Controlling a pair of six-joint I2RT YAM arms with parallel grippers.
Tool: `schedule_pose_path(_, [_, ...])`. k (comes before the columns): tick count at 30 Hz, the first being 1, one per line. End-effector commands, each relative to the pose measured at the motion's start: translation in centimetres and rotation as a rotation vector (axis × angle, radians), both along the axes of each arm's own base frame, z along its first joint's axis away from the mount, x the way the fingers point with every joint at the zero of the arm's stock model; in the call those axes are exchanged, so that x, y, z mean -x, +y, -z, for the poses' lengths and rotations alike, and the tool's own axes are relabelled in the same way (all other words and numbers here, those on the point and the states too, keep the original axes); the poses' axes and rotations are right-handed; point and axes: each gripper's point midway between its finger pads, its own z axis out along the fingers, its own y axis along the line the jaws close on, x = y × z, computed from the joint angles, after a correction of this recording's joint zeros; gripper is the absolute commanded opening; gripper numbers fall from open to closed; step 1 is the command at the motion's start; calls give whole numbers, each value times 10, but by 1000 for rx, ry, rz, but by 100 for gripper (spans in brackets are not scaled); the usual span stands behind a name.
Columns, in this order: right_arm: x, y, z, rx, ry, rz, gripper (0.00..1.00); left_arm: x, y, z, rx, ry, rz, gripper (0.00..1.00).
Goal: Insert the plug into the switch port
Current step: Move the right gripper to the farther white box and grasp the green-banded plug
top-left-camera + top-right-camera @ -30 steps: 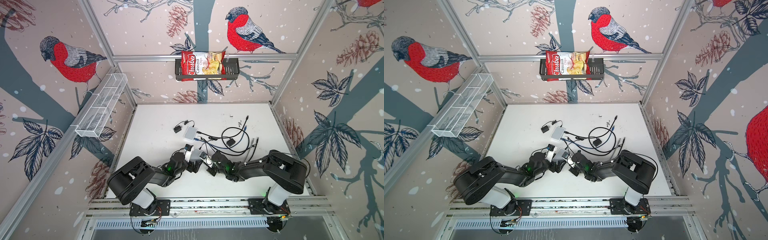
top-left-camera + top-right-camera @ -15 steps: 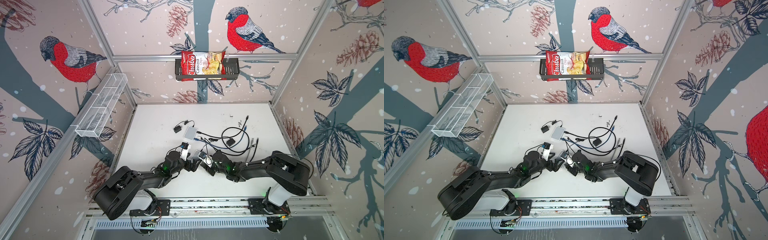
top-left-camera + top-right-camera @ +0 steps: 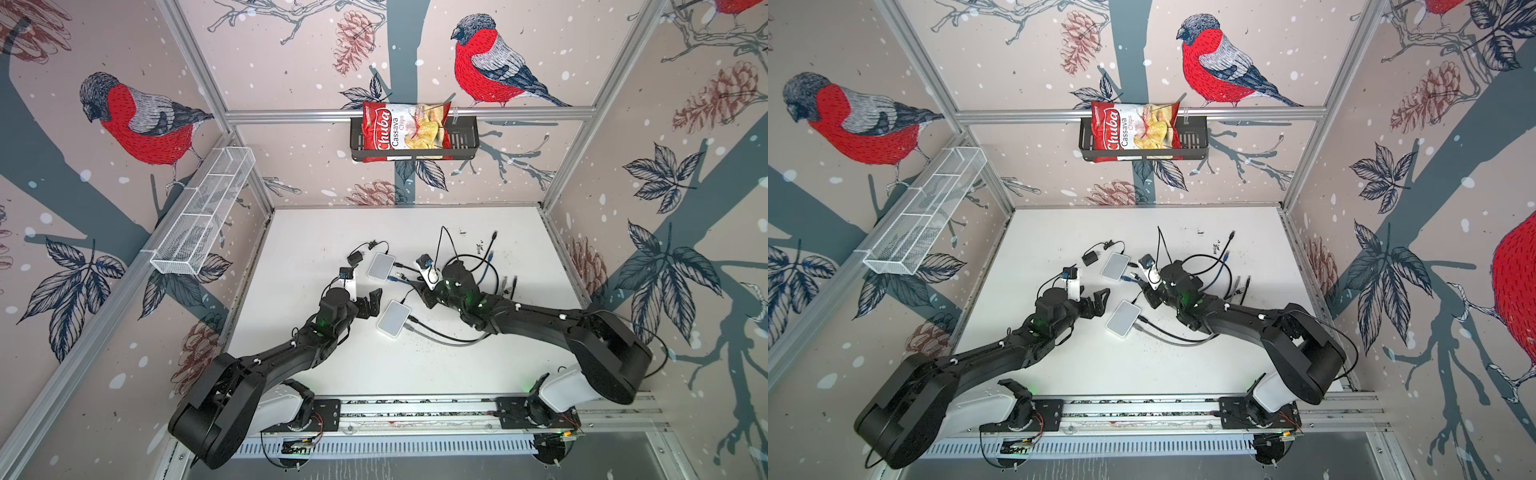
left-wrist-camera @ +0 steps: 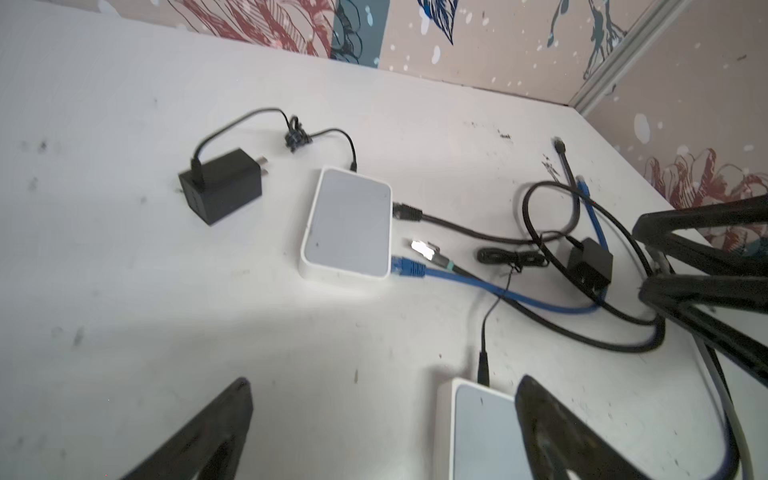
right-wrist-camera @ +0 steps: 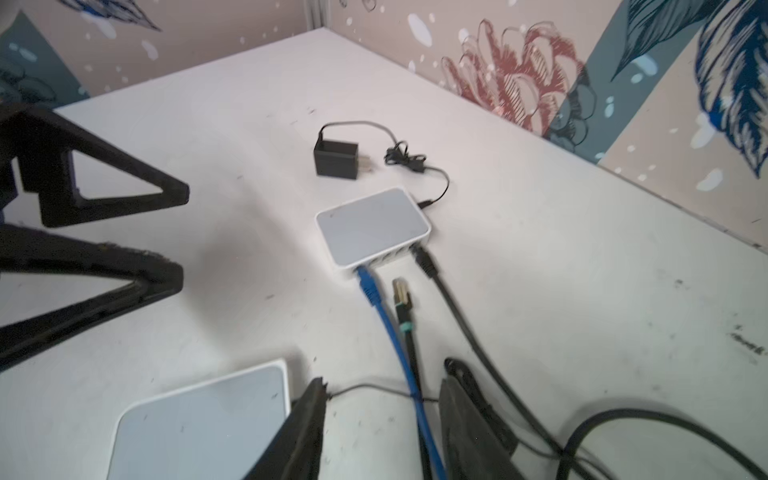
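My right claw (image 5: 383, 381) stands open and grips nothing. Its fingers (image 5: 303, 424) are spread to either side of the blue cable (image 5: 399, 353) and the plug's own black cable. Bare table (image 5: 540, 270) shows between each finger and the cables.

The plug (image 5: 401, 291), metal-tipped with a black boot, lies flat on the table just short of the switch (image 5: 372, 226). Its tip is aimed at the port face but is not in a port. It rests between the blue plug (image 5: 368, 284), which sits in a port, and the black plug (image 5: 426, 259), which is up against the same face.

In both top views the switch (image 3: 380, 266) (image 3: 1115, 266) sits near 12 o'clock from my base, with the plug at its 4 o'clock. My right claw hangs further out along that same line, over the cables. The adapter (image 4: 220, 191) lies at the switch's 9 o'clock, joined to it by a thin wire. A second switch (image 3: 393, 320) lies at the first one's 6 o'clock, and my right claw is between its 1 and 2 o'clock. Loose cables (image 3: 486, 266) loop at the first switch's 3 o'clock.

My left claw (image 4: 385, 379) is spread wide and empty, at the second switch's 9 o'clock. One of its fingers (image 4: 548, 424) is just beside that switch's corner. I cannot tell whether it touches.
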Motion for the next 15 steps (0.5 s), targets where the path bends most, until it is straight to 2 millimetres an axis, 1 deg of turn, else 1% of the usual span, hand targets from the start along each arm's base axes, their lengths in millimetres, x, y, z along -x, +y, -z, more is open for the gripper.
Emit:
schedule_pose_path(1, [-14,-5,16,103,41,-36,43,-16,9,2,-71,23,-29,96])
schedule_pose_path(4, [-35,-4,26,159,74,-72,34,-35,7,1,-97,37,-24,95])
schedule_pose_path(7, [-49,0,44,209,128,-119,30,-52,6,5,-107,51,-22,94])
schedule_pose_path(11, [-53,10,68,263,196,-213,27,-69,3,11,-104,69,-14,93])
schedule_pose_path(15, [-47,18,84,288,252,-281,27,-78,-2,19,-108,85,-2,92])
